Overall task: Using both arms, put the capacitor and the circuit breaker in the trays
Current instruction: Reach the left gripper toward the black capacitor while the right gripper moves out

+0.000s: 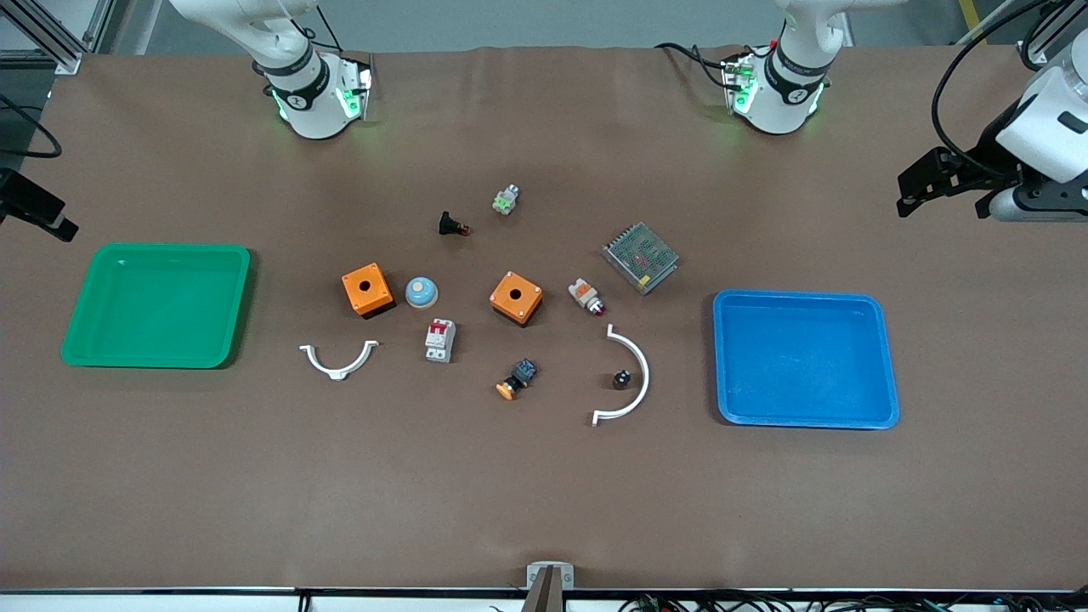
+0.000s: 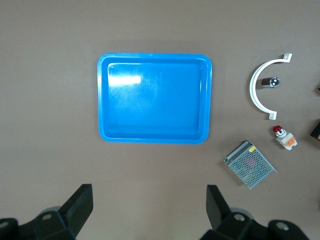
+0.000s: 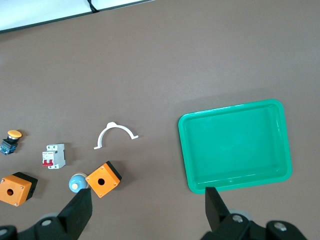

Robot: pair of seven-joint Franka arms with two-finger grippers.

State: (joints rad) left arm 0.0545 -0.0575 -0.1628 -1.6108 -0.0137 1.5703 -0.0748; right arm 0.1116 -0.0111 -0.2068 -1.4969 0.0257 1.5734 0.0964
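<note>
The capacitor, a tiny black cylinder, lies inside a white curved bracket near the blue tray; it also shows in the left wrist view. The circuit breaker, a white block with red levers, lies mid-table and shows in the right wrist view. My left gripper is open and empty, high beside the left arm's end of the table. My right gripper is open and empty at the right arm's end, near the green tray.
A blue tray and a green tray sit at either end. Two orange boxes, a blue dome, a mesh power supply, an indicator lamp, two push-buttons and a second bracket lie between.
</note>
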